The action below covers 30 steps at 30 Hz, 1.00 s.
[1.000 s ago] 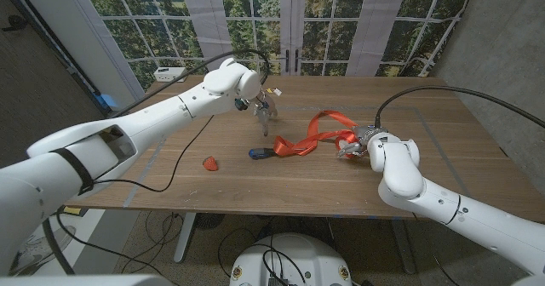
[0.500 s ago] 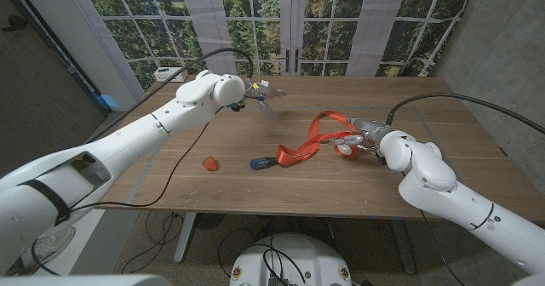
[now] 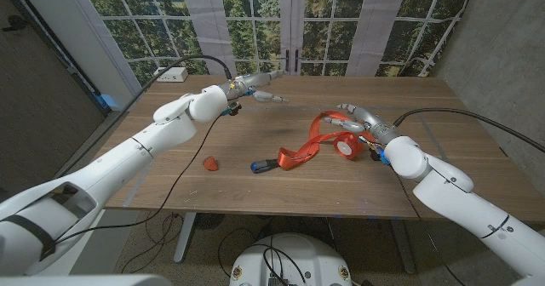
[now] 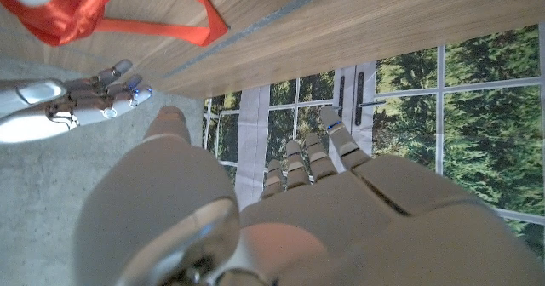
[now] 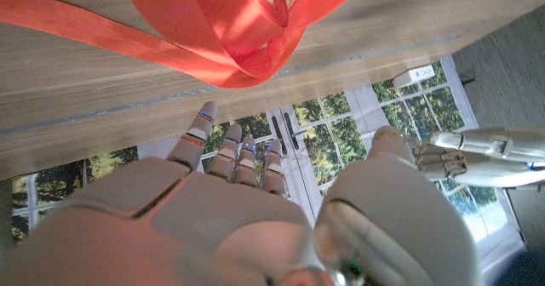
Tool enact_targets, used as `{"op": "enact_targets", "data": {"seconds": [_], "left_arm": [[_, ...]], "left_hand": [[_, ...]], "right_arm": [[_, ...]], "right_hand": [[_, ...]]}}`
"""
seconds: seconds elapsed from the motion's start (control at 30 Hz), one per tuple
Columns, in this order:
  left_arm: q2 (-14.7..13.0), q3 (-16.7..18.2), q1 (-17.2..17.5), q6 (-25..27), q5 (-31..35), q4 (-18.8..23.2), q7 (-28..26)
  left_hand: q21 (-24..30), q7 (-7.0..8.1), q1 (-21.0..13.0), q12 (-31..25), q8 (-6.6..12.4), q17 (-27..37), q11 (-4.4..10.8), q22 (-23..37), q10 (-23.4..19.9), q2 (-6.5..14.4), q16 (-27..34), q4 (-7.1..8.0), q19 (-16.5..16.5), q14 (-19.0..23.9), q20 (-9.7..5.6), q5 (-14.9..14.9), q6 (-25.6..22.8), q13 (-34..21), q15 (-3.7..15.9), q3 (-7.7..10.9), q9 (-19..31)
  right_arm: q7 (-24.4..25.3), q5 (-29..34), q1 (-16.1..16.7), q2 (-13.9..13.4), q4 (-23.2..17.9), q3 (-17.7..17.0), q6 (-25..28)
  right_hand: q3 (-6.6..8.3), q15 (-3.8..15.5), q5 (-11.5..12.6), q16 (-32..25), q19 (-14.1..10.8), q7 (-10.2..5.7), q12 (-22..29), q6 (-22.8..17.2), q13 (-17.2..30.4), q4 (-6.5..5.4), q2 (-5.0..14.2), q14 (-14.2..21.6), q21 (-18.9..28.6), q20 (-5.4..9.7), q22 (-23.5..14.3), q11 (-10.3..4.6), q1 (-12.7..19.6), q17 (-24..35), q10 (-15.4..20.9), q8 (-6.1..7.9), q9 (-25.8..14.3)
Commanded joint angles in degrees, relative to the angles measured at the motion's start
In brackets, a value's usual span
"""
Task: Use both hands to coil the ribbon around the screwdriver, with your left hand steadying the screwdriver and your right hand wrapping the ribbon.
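The screwdriver point(image 3: 259, 164), with a blue handle, lies on the wooden table point(image 3: 255, 192) near the front middle. The red ribbon point(image 3: 317, 138) runs from beside its handle in loose loops to a roll point(image 3: 345, 148) at the right. My left hand point(image 3: 261, 91) hovers open over the table's far side, well away from the screwdriver. My right hand point(image 3: 354, 119) is open with fingers stretched out, just beyond the roll and off the ribbon. In the left wrist view my left hand point(image 4: 341, 201) holds nothing, with the ribbon point(image 4: 77, 18) and right hand point(image 4: 72, 99) beyond. The right wrist view has my empty right hand point(image 5: 213, 209) near the ribbon point(image 5: 221, 31).
A small red object point(image 3: 209, 162) lies on the table left of the screwdriver. A white power strip point(image 3: 174, 73) sits at the far left corner, with a black cable point(image 3: 183, 150) trailing over the table's left side. Windows stand behind the table.
My left hand has risen higher over the table's far side. My right hand has risen and moved away from the ribbon roll.
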State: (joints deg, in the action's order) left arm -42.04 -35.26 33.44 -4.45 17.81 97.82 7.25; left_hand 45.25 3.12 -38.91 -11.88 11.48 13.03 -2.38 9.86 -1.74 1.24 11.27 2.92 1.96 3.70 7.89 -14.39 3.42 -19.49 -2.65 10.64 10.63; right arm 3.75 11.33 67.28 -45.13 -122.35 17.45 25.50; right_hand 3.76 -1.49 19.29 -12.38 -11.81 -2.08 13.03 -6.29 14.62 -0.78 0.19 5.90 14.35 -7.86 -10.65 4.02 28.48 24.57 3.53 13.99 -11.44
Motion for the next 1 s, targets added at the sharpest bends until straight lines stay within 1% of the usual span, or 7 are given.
{"op": "enact_targets", "data": {"seconds": [0.03, 0.23, 0.37, 0.6, 0.63, 0.77, 1.0], "left_arm": [[3.98, 8.06, 8.01, -14.96, -20.93, -8.52, -7.92], [7.51, 9.55, 9.52, -21.49, -28.65, -13.27, -8.46], [8.02, 9.81, 9.81, -23.37, -32.28, -14.90, -6.40], [10.27, 10.44, 10.80, -29.41, -38.39, -18.80, -3.44], [11.07, 10.70, 11.08, -30.09, -40.45, -19.55, -2.74], [11.00, 10.79, 11.01, -30.99, -43.44, -21.56, 0.71], [12.97, 12.14, 11.86, -33.55, -48.04, -25.72, 2.80]], "left_hand": [[-1.04, 1.73, 1.64, 0.08, -0.05, -0.31, -0.30, 0.19, -0.20, 0.34, 0.08, 0.92, 1.30, -0.55, 0.49, 0.82, -0.56, 0.55, -0.49, -0.29, -0.10], [-3.05, 3.93, 3.50, 0.73, -0.52, -1.13, 0.64, 0.13, 1.63, 0.72, -0.70, 1.65, 3.65, -3.39, -0.68, 1.83, -0.47, 1.85, -0.29, -0.97, -0.25], [-4.02, 5.30, 4.33, 0.93, -1.03, -1.74, 1.68, 0.07, 2.44, 0.99, -0.99, 1.86, 4.12, -4.90, -2.14, 2.28, 0.47, 2.86, 1.24, -1.25, -0.38], [-8.49, 3.66, 9.11, 1.52, -1.46, -2.63, 3.50, -0.02, 6.98, 0.21, -1.39, 3.35, 8.85, -11.21, -5.12, 2.73, 3.05, 6.30, 2.18, -3.73, -0.66], [-8.89, 3.33, 9.71, 1.46, -1.42, -2.61, 3.77, -0.01, 7.19, 0.61, -1.29, 3.70, 9.32, -11.55, -5.19, 2.63, 3.14, 6.58, 2.26, -3.84, -0.67], [-10.61, 2.54, 14.03, 1.04, -0.85, -2.55, 3.83, 0.13, 7.85, 7.42, -0.67, 6.62, 10.04, -12.48, -5.04, 1.42, 1.53, 8.32, 2.84, -2.95, -0.75], [-11.44, 0.99, 16.53, 0.82, -1.02, -2.57, 3.16, 0.26, 7.75, 10.74, -0.45, 7.81, 10.43, -12.53, -5.43, 0.30, 1.32, 8.87, 2.91, -1.46, -0.74]], "right_arm": [[8.59, -16.03, 0.07, 1.70, 6.85, -2.62, -17.99], [10.23, -19.36, -0.64, 3.03, 9.15, -2.21, -22.48], [9.98, -23.39, -0.93, 4.69, 11.74, -2.41, -27.32], [12.51, -25.52, -1.26, 7.47, 14.59, -2.29, -33.69], [13.20, -25.82, -1.33, 8.22, 15.05, -2.29, -34.52], [13.30, -27.86, -2.44, 10.02, 17.14, -2.10, -37.38], [17.01, -26.68, -3.13, 11.33, 16.83, -1.94, -36.97]], "right_hand": [[1.17, 0.38, -0.52, 0.83, -0.67, -0.93, -0.81, 0.02, -0.31, 0.28, 1.63, -1.53, -0.02, 1.14, -0.11, -0.85, 0.68, -0.76, -1.75, -0.55, 0.01], [1.43, 1.18, -1.41, 1.40, -0.42, -1.56, -1.42, 0.33, -0.75, 0.26, 2.55, -2.66, -0.41, 2.17, -0.01, -1.78, 0.66, -1.84, -3.02, -1.11, 0.07], [3.24, 2.43, -2.35, 1.28, -0.77, -2.00, -1.16, -0.97, -1.46, -0.79, 7.45, -2.57, -0.67, 3.94, 0.09, -2.64, 0.34, -3.22, -1.93, -1.22, 0.17], [3.34, 2.88, -3.27, 1.23, -1.33, -1.04, -0.89, -2.09, -1.99, -2.12, 8.75, -2.36, -0.75, 4.96, 0.15, -2.55, -1.41, -4.40, -0.56, -1.32, 0.27], [3.20, 2.81, -3.35, 1.23, -1.32, -0.90, -0.88, -2.16, -2.03, -2.25, 8.63, -2.35, -0.78, 4.98, 0.15, -2.51, -1.68, -4.49, -0.47, -1.33, 0.28], [2.27, 2.71, -3.88, 1.09, -1.89, -0.16, -0.63, -2.73, -2.33, -3.42, 8.12, -1.94, -0.76, 5.35, 0.18, -2.12, -3.83, -5.19, 0.74, -1.45, 0.33], [1.95, 2.78, -4.07, 0.79, -2.49, 0.43, -0.38, -3.96, -2.61, -4.57, 8.59, -0.89, -0.75, 5.98, 0.21, -2.03, -5.52, -5.94, 2.07, -1.34, 0.40]]}}
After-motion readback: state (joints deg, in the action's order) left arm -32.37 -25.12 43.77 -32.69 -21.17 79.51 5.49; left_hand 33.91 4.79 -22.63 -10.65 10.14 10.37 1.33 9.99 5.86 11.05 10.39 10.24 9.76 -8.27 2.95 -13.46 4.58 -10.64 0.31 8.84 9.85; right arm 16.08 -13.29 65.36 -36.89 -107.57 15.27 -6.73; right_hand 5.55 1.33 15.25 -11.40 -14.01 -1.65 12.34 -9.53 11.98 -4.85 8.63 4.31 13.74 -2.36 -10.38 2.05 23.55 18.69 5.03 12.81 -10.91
